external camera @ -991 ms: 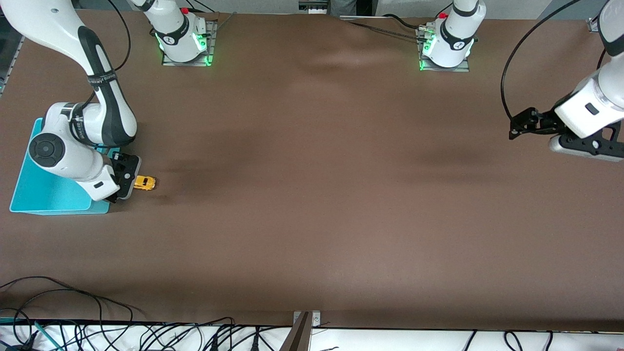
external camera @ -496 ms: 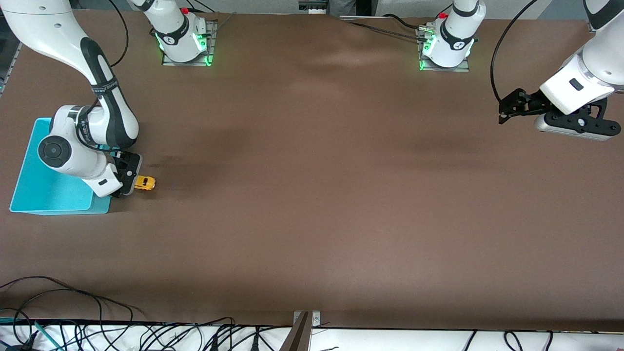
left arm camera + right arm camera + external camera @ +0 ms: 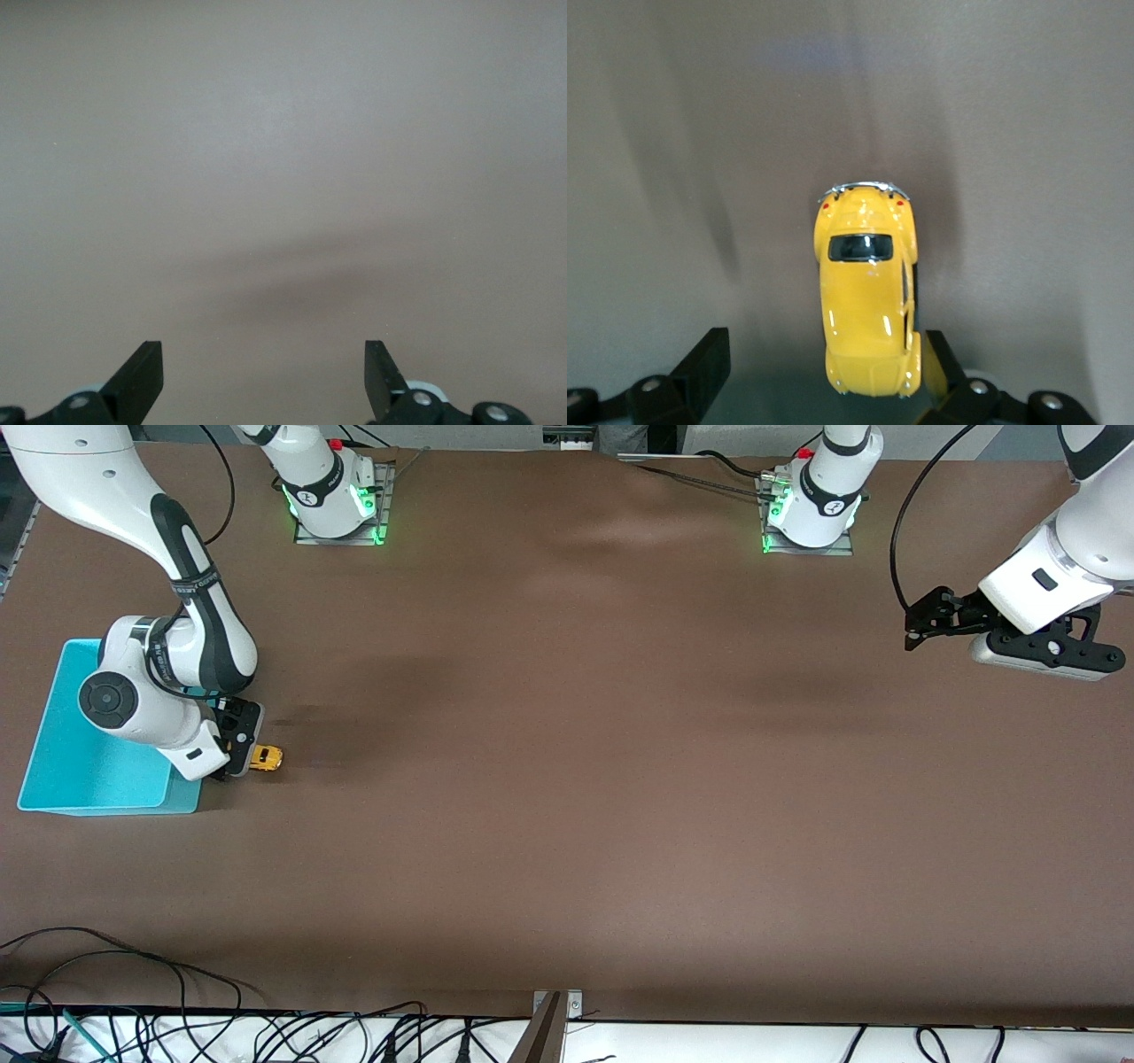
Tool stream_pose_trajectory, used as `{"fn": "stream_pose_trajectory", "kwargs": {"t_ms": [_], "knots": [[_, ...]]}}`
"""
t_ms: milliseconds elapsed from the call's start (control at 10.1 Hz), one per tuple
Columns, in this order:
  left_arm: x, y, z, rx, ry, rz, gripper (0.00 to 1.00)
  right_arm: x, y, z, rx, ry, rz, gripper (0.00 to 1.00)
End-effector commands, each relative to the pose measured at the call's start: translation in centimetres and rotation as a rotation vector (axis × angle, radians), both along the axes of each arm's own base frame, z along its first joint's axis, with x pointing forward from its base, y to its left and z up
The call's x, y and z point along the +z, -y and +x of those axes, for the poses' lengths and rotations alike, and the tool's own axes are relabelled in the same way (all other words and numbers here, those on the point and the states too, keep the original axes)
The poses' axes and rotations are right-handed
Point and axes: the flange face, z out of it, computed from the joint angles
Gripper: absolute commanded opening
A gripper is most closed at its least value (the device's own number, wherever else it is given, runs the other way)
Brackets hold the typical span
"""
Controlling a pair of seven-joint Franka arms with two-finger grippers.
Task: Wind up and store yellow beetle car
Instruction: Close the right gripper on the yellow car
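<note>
A turquoise bin [image 3: 53, 775] sits at the left edge of the front view, on a brown table [image 3: 567, 797] that fills most of the frame. Black cables [image 3: 133, 992] trail along the lower edge, thickest in the lower left corner. A small metal bracket [image 3: 556, 1005] sits at bottom centre.

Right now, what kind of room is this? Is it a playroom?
More likely a robot lab: four white arms bolted to a wide brown table, tangled black cables along its edge, with only a tiny yellow beetle car beside a turquoise plastic bin.
</note>
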Motion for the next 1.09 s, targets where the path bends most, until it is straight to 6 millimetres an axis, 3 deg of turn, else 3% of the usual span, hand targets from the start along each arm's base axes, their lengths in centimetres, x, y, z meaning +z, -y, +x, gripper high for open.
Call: {"fn": "stream_pose_trajectory", "kwargs": {"t_ms": [0,198,595,694,892,991], "knots": [[1.1,0.2,-0.9,0.013,0.026,-0.010,1.00,-0.6,-0.2,-0.4,-0.022,0.007,0.018,0.85],[1.4,0.9,-1.2,0.000,0.032,-0.012,1.00,-0.5,-0.2,-0.5,-0.045,0.002,0.023,0.00],[1.3,0.0,-1.0,0.012,0.028,-0.016,1.00,0.4,-0.3,-0.2,-0.052,0.019,0.027,0.00],[1.1,-0.1,-0.8,0.012,0.023,-0.016,1.00,2.4,-0.7,0.3,-0.078,0.034,0.028,0.00],[1.1,-0.1,-0.9,0.005,0.020,-0.016,1.00,7.4,-3.9,1.4,-0.112,0.050,0.038,0.00],[1.0,-0.1,-0.8,0.003,0.019,-0.016,1.00,9.4,-4.3,2.3,-0.123,0.037,0.033,0.00]]}}
